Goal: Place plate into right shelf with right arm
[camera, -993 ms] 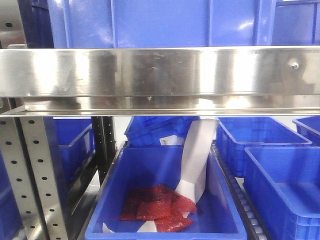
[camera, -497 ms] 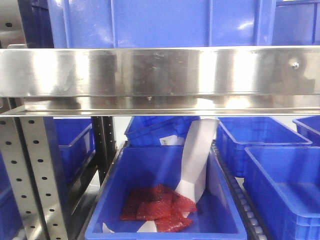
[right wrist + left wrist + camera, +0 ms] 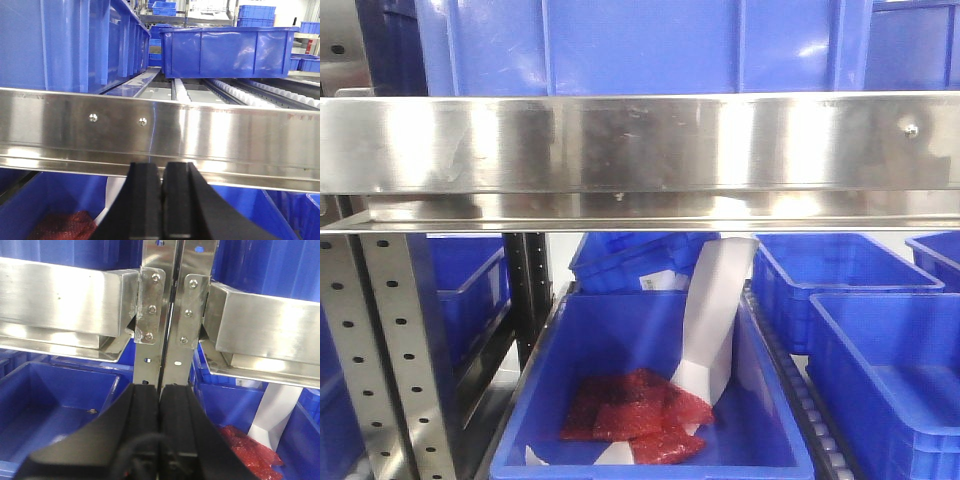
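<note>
No plate is visible in any view, so placement cannot be confirmed; the right gripper (image 3: 162, 210) sits closed and empty before the shelf rail (image 3: 200, 135), and the left gripper (image 3: 160, 425) is likewise closed, holding nothing.

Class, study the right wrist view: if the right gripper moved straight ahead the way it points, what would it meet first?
Probably the shiny stainless-steel front rail of the shelf: the shut black right gripper points at its lower edge. Depth is unclear, so it might slip just beneath.
</note>
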You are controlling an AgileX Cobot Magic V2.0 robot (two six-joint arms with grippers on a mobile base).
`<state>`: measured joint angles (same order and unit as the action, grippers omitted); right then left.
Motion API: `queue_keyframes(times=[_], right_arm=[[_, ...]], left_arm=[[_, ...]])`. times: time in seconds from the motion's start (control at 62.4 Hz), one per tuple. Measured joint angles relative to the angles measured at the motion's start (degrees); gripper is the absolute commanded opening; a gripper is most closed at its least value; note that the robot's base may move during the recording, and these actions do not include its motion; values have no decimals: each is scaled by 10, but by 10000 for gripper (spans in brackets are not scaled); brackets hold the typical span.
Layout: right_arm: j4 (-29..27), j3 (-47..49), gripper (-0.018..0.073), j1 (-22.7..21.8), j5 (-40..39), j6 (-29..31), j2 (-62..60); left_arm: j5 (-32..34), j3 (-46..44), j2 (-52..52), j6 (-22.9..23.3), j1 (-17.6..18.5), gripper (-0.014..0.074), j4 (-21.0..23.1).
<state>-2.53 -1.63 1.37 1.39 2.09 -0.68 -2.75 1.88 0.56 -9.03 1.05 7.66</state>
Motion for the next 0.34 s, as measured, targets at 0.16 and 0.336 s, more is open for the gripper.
queue_keyframes(times=[0.16,0.336], right_arm=[[0,0,54,0,0,0,0],[-1,0,54,0,0,0,0]], left_arm=[[0,0,0,0,0,-128,0],[0,0,0,0,0,-128,0]])
